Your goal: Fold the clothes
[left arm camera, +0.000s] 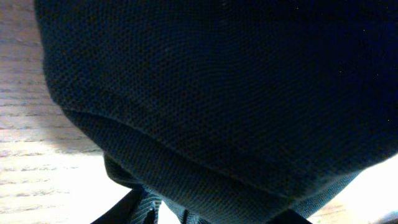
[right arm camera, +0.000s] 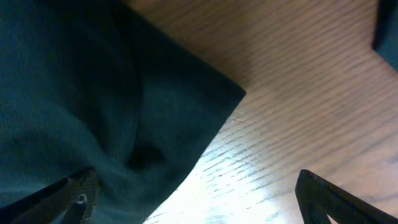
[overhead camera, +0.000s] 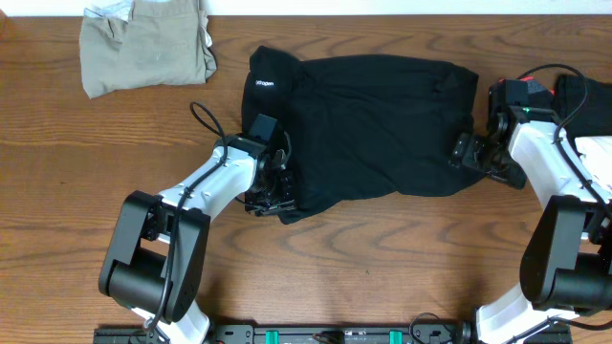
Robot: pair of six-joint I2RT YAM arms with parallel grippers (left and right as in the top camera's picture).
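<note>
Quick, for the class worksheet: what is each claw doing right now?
Left claw: part open at the black garment.
Right claw: open, holding nothing.

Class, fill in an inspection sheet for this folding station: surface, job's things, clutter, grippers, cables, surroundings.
Surface: wooden table, brown grain.
Job's things: black garment spread mid-table, not folded; beige garment lying at far left.
Clutter: dark item at the right edge, partly cut off.
Grippers: left gripper at the black garment's near left corner, state hidden by cloth; right gripper open at its right edge.
Cables: black cable looped beside the left gripper; second cable at far right.
Surroundings: nothing seen.
</note>
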